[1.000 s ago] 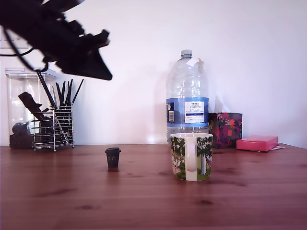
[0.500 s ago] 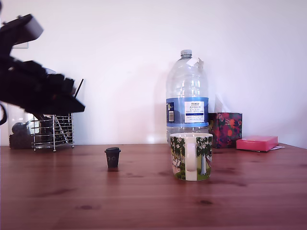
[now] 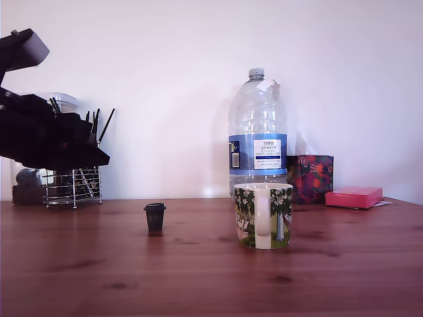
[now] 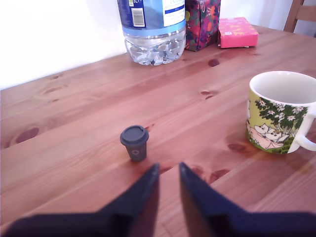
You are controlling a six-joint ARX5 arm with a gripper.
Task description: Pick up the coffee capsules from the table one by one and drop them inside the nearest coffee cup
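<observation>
A small black coffee capsule (image 3: 155, 216) stands upright on the reddish-brown wooden table (image 3: 198, 277), left of the coffee cup (image 3: 263, 216) in the exterior view. The cup is white with green trees, and its handle faces the exterior camera. My gripper (image 3: 99, 157) hangs as a dark shape at the exterior view's left, above the table and well clear of the capsule. In the wrist view the gripper (image 4: 169, 169) is open by a narrow gap with nothing between its fingers. The capsule (image 4: 134, 142) sits just beyond its tips. The cup (image 4: 276, 116) stands off to one side, with no content visible in the part of its interior that shows.
A big clear water bottle (image 3: 258, 132) stands right behind the cup. A wire rack of dark utensils (image 3: 73, 179) is at the back left in the exterior view. A patterned box (image 3: 310, 178) and a pink box (image 3: 353, 197) sit at the back right. A chair back (image 4: 302, 12) shows past the table.
The arm has dropped from high at the upper left to a lower position at the exterior view's left edge. The capsule and the cup have stayed where they were.
</observation>
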